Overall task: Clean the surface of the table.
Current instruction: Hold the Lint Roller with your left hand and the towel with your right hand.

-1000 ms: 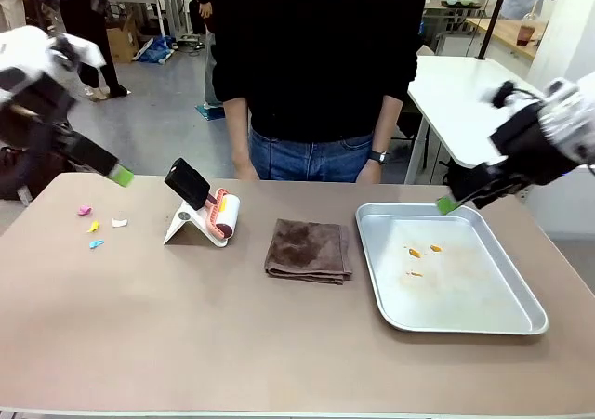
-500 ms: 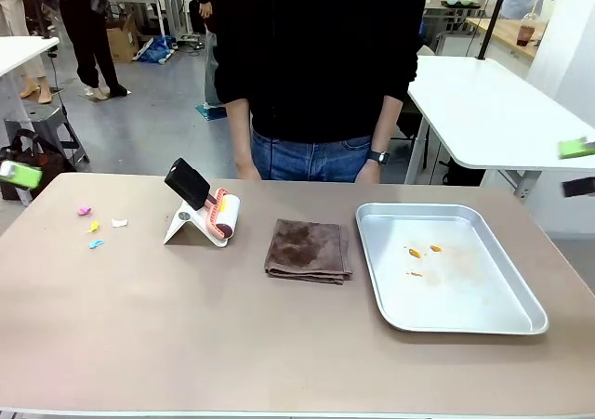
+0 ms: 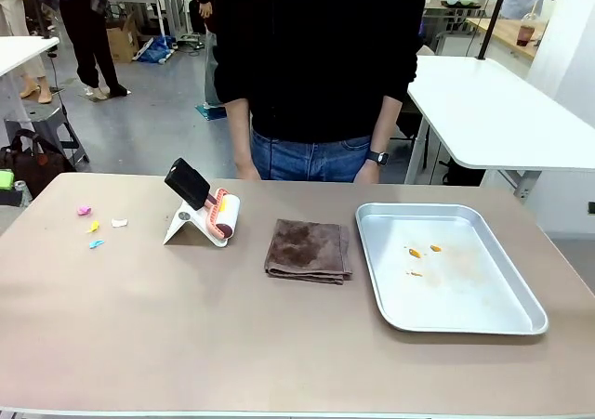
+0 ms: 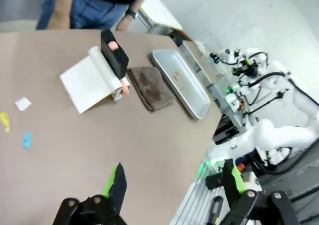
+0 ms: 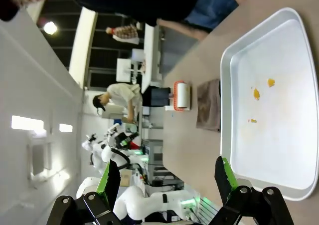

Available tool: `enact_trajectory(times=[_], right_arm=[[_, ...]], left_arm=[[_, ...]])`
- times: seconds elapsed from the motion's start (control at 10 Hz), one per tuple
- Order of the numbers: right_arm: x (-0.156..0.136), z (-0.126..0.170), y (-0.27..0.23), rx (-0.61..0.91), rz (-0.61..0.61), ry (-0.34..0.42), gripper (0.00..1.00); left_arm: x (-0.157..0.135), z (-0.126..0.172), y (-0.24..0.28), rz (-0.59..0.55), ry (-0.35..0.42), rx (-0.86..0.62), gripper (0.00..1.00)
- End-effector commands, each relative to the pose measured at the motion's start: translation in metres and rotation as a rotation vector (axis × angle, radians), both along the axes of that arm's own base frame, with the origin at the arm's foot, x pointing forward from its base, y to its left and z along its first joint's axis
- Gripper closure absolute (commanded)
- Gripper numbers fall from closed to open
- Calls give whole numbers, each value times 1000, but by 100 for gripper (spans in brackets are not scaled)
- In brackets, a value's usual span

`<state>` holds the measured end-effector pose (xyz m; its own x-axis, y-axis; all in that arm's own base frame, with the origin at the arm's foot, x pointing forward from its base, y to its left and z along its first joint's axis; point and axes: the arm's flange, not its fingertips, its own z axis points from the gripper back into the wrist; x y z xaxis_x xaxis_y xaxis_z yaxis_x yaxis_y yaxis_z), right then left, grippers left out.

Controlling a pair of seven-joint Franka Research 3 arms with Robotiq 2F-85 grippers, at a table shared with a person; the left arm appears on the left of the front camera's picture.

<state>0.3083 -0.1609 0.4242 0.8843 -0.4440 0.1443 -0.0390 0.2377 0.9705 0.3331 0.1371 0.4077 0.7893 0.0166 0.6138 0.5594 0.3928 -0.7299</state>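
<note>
Both arms have drawn back from the bench [image 3: 279, 345], which stands in front of the person [image 3: 316, 66], left fingers [image 4: 117, 184] and right fingers [image 5: 110, 177] wide and empty, so cleaning seems not yet begun: coloured scraps [image 3: 93, 226] lie at its left end, roller [image 3: 223, 216] and cloth [image 3: 307, 249] untouched.

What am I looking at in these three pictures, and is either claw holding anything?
The machine is two robot arms, each ending in a two-finger gripper with green pads. The wide picture looks across the tan-brown table at a person in a black top. On the table lie small coloured scraps, a lint roller with a black handle on a white stand, a folded brown cloth and a silver metal tray with orange crumbs. The other two pictures come from wrist cameras: the left gripper above the table, the right gripper by the tray. Both are open and hold nothing.
</note>
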Motion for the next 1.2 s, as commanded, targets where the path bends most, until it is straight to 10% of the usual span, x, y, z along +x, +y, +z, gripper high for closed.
enact_trajectory(times=[0.0, 1.1], right_arm=[[6, -2, -6, 21, -25, -22, 0], [3, -7, -2, -36, -35, 31, 0]], left_arm=[[10, -6, -4, 6, 21, -30, 0], [6, -14, 0, 63, 83, -39, 0]])
